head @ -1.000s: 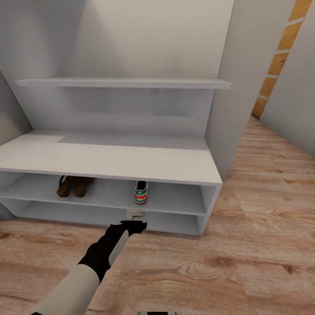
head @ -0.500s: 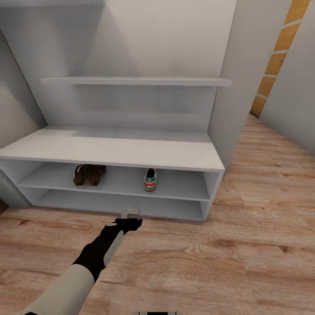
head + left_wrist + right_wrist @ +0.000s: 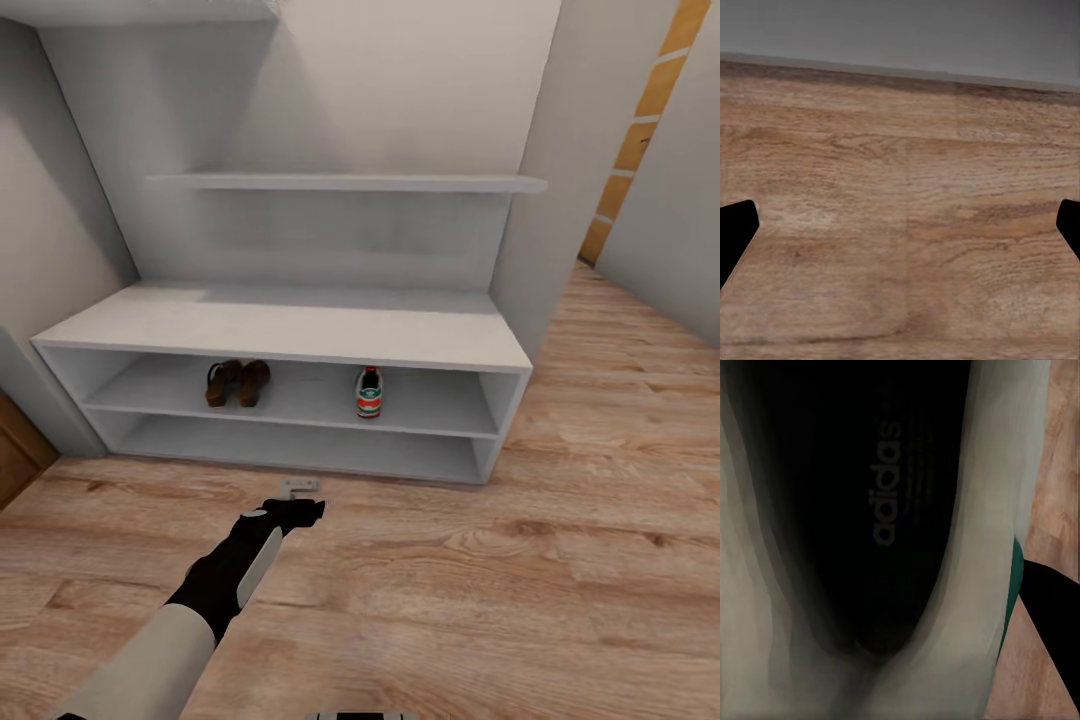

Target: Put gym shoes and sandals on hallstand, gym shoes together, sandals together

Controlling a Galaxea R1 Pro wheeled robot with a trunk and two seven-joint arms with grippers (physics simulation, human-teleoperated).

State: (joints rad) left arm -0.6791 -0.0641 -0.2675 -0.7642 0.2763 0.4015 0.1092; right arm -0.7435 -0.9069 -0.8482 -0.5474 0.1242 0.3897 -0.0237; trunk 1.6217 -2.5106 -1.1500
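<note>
While sandals point(image 3: 238, 382) left, gym shoe right.

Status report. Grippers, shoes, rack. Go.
Left gripper open, empty, above the floor. Right wrist view looks into a gym shoe; grip unclear. Sandals and second gym shoe on rack. Nothing blocking.

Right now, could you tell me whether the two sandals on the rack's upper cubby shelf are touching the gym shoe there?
Apart. In the head view the two sandals sit together, and a bare stretch of the hallstand shelf separates them from the gym shoe.
</note>
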